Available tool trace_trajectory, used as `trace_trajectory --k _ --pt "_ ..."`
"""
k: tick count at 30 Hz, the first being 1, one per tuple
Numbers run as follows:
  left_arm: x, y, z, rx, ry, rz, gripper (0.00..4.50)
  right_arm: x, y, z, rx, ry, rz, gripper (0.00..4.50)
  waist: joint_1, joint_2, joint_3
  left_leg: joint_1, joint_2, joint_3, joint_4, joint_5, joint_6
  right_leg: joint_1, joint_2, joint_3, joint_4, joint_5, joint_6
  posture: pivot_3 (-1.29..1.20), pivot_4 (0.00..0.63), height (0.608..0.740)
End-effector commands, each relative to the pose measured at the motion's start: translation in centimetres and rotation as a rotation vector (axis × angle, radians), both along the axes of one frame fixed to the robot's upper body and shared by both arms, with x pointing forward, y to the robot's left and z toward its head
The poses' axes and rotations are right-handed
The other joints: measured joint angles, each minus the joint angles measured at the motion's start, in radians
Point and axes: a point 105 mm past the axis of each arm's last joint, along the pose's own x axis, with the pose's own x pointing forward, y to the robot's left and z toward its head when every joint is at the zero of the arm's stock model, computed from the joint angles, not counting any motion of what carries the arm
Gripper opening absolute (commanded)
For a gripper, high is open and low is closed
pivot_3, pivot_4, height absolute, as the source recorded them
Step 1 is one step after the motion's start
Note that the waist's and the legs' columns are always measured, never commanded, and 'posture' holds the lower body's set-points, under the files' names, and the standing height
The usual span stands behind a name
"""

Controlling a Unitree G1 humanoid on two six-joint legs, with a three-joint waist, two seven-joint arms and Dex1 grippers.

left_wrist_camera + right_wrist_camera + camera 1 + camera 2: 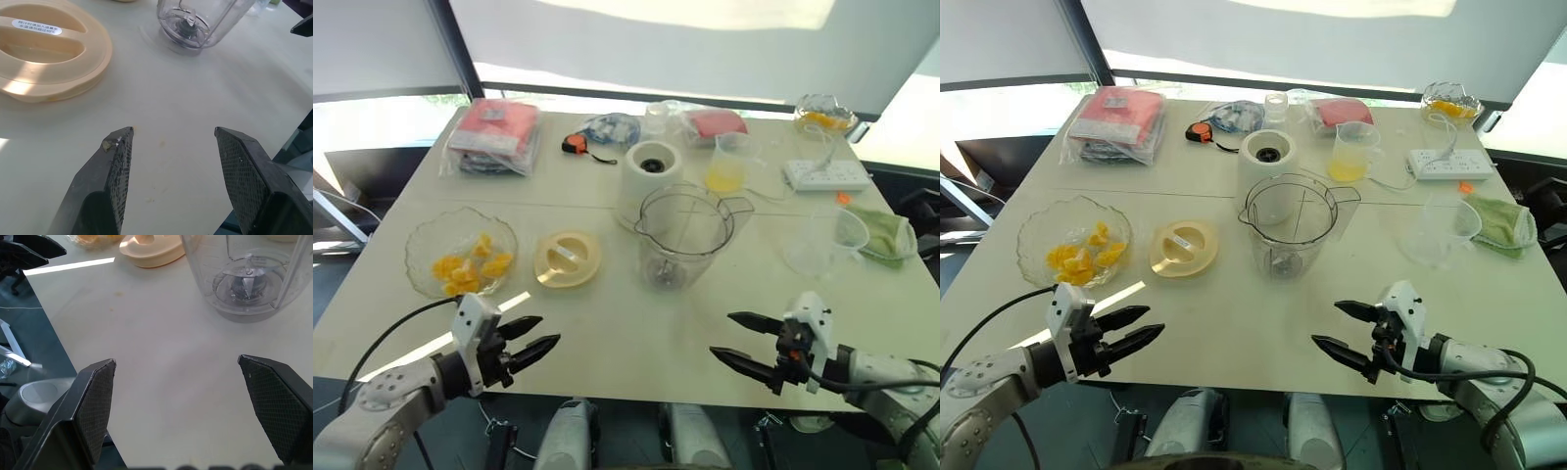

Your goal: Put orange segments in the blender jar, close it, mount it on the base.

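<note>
Both grippers, left (pixel 530 342) and right (pixel 741 341), hover spread and empty; next, reach the orange segments (pixel 470 266) for the jar (pixel 683 236).

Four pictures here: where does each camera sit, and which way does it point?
Left eye view: on the head, facing forward and down over the table; both arms show, left hand and right hand open near its front edge.
Right eye view: beside it on the head, same scene and arms.
Left wrist view: on the left wrist, looking along its fingers at the lid and blender jar.
Right wrist view: on the right wrist, along its fingers; shares the lid and blender jar with the left wrist view.
</note>
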Motion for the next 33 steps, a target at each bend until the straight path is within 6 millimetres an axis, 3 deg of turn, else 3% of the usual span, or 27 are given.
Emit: trace_trajectory --k 1,15,25,29,33 --pt "0.1 0.3 1.1 0.007 -0.05 0.029 2.74 0.1 0.5 0.8 0.012 -0.029 0.038 4.19 0.0 0.0 0.0 0.0 0.0 0.0 0.0 0.0 0.0 0.0 0.0 0.0 0.0 0.0 0.0 0.0 0.15 0.74" --pt "0.7 0.9 2.0 0.03 -0.088 0.054 2.74 0.8 1.1 0.7 0.013 -0.018 0.063 4.19 0.001 0.0 0.0 0.0 0.0 0.0 -0.002 0.0 0.0 -0.001 -0.001 0.0 0.0 0.0 0.0 0.0 0.15 0.74" --pt "2.8 1.6 4.3 0.07 -0.161 0.068 2.74 1.4 0.9 0.9 -0.001 -0.025 0.054 4.19 0.001 0.0 0.0 0.0 0.0 0.0 -0.002 0.0 0.0 -0.001 -0.003 -0.001 0.0 0.0 -0.001 0.0 0.15 0.74" --pt "3.1 1.7 7.2 0.119 -0.187 -0.044 2.74 1.0 0.8 1.7 -0.012 -0.014 0.084 4.19 0.001 -0.001 0.001 0.0 -0.001 0.0 -0.003 0.0 0.0 -0.001 -0.003 -0.002 0.0 0.001 -0.001 0.0 0.15 0.74" --pt "5.3 5.3 11.1 0.376 -0.241 -0.079 2.74 -1.1 2.1 4.7 -0.024 0.047 0.245 4.19 0.002 0.0 0.001 0.0 -0.001 0.0 -0.003 0.0 0.0 -0.001 -0.003 -0.003 0.001 0.001 -0.001 0.0 0.15 0.74"
